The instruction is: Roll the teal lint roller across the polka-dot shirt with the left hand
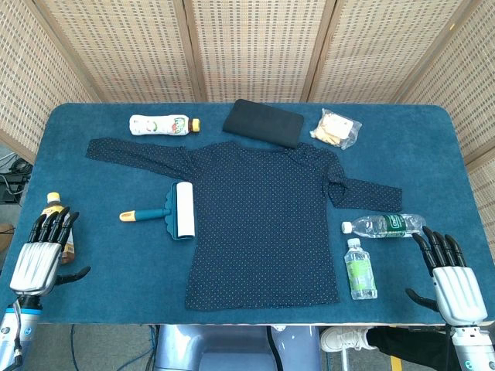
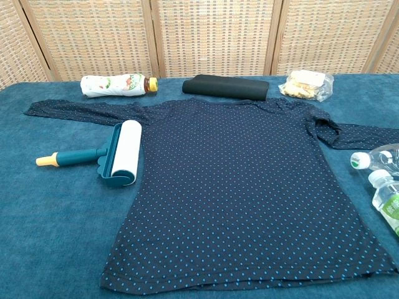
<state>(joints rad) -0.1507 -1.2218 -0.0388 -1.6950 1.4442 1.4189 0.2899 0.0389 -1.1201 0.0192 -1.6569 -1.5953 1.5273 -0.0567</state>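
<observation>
The navy polka-dot shirt (image 1: 263, 220) (image 2: 243, 187) lies spread flat across the middle of the blue table, sleeves out to both sides. The teal lint roller (image 1: 172, 211) (image 2: 109, 154) lies at the shirt's left edge, white roll toward the shirt, yellow-tipped handle pointing left. My left hand (image 1: 45, 251) is at the table's front left corner, well away from the roller, fingers extended and holding nothing. My right hand (image 1: 448, 272) is at the front right corner, fingers also extended and empty. Neither hand shows in the chest view.
A white bottle (image 1: 162, 124) lies at the back left, a dark folded cloth (image 1: 264, 123) and a snack bag (image 1: 336, 128) at the back. Two clear bottles (image 1: 383, 226) (image 1: 360, 269) lie right of the shirt. A brown bottle (image 1: 57, 212) lies beside my left hand.
</observation>
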